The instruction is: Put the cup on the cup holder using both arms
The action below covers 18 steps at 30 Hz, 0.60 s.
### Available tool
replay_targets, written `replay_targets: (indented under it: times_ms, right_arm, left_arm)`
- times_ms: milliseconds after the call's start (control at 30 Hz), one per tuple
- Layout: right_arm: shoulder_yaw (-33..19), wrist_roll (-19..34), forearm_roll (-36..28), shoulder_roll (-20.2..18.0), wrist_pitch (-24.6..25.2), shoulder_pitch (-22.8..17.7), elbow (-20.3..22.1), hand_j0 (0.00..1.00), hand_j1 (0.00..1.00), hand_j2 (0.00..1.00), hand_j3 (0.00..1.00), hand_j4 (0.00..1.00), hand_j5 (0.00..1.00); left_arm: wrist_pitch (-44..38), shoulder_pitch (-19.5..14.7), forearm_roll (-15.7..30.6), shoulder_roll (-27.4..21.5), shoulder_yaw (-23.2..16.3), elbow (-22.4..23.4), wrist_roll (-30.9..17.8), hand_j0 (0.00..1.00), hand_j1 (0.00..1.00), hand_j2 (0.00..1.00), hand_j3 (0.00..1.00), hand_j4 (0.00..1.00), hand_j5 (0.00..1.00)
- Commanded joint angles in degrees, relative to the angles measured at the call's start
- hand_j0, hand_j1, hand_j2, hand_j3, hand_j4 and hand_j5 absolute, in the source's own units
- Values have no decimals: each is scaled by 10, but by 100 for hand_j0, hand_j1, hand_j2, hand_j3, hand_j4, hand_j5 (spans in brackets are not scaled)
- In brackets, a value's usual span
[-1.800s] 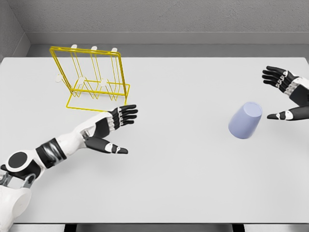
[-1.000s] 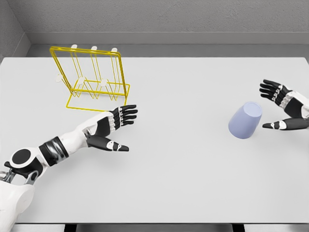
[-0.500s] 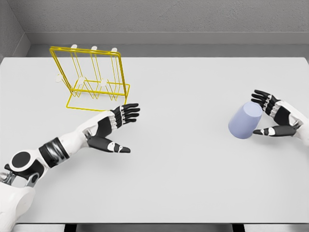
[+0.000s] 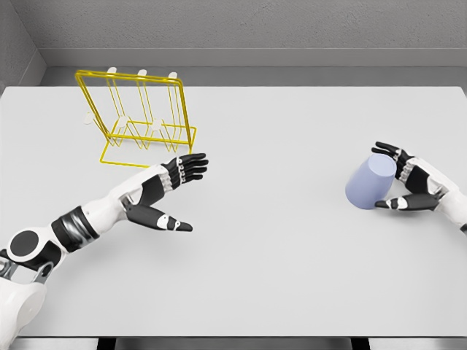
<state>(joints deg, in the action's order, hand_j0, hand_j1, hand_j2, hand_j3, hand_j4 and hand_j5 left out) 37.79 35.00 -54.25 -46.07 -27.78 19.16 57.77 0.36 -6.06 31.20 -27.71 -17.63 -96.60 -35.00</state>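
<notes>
A wide, pale grey table [image 4: 277, 277] fills most of the head view, its far edge meeting a rough grey wall [image 4: 248, 25] that turns a corner at the far left. On the far left part of the table stands a yellow wire cup holder [image 4: 139, 117], a rectangular frame upright on a flat wire base, with three white-tipped prongs showing along its top; nothing hangs on it or sits inside it. The left arm [image 4: 80, 219] reaches in from the near left corner, white with dark joints, and ends in the left hand [image 4: 166, 191], which hovers just near the holder's base with its fingers stretched out flat and thumb spread apart, holding nothing. On the right side of the table, well apart from the holder, stands the cup [image 4: 371, 182], a lavender one upside down with its closed bottom turned up. The right hand [image 4: 410, 187] comes in from the right edge and sits just beside the cup, its fingers spread and curving around the cup's right side, thumb near, fingertips by the closed bottom; whether they actually touch it cannot be told.
</notes>
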Motion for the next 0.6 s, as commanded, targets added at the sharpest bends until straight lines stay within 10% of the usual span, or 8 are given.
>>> replay_targets:
  times_ms: [0, 567]
  right_arm:
    - [3, 0, 3, 0, 0, 0, 1, 100, 100, 100, 100, 100, 100]
    - [11, 0, 4, 8, -2, 7, 7, 100, 100, 100, 100, 100, 100]
  left_arm:
    - [0, 0, 4, 0, -1, -2, 0, 100, 100, 100, 100, 100, 100]
    - [-19, -4, -4, 0, -2, 5, 0, 100, 100, 100, 100, 100, 100]
